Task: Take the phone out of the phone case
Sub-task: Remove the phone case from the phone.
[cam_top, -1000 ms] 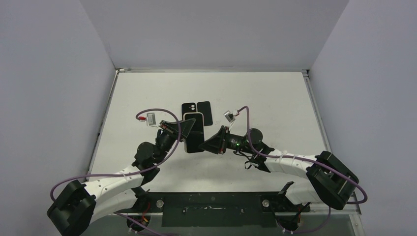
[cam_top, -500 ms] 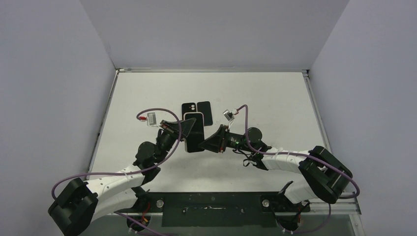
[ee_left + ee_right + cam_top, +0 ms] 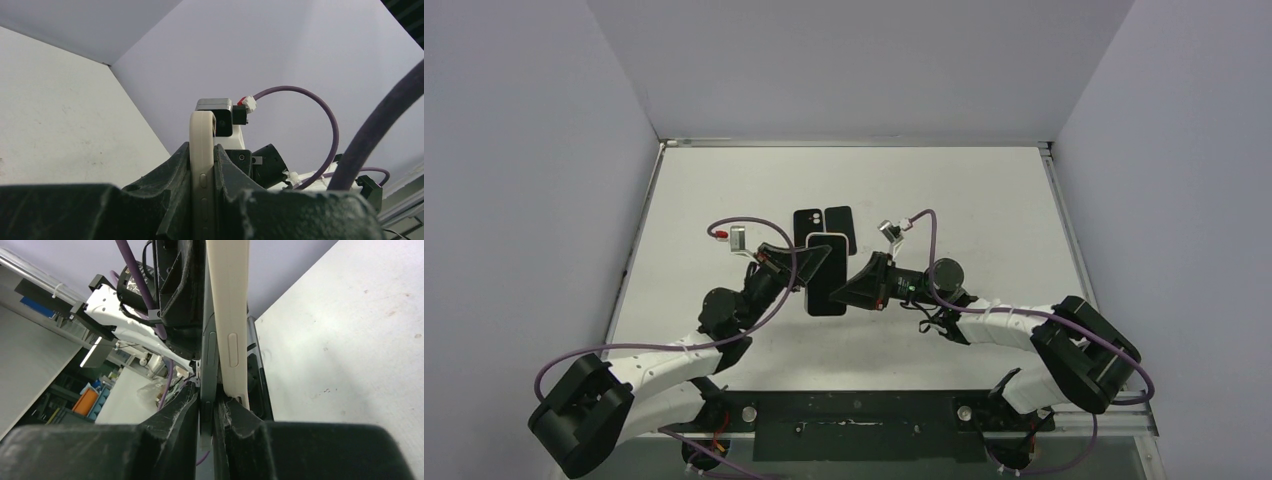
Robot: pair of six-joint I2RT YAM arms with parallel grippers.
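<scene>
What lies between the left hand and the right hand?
Only the phone in its cream case: the left hand grips one long side, the right hand the other. The top view shows this best.

Overhead camera sits high behind me, looking down and forward across the whole desk (image 3: 724, 190). My left wrist camera stares out along its jaws, right up close, over the desk toward the wall (image 3: 260, 60). My right wrist camera faces back the opposite way, equally tight. All three catch the phone case (image 3: 201, 145), the wrist pair edge-on.
</scene>
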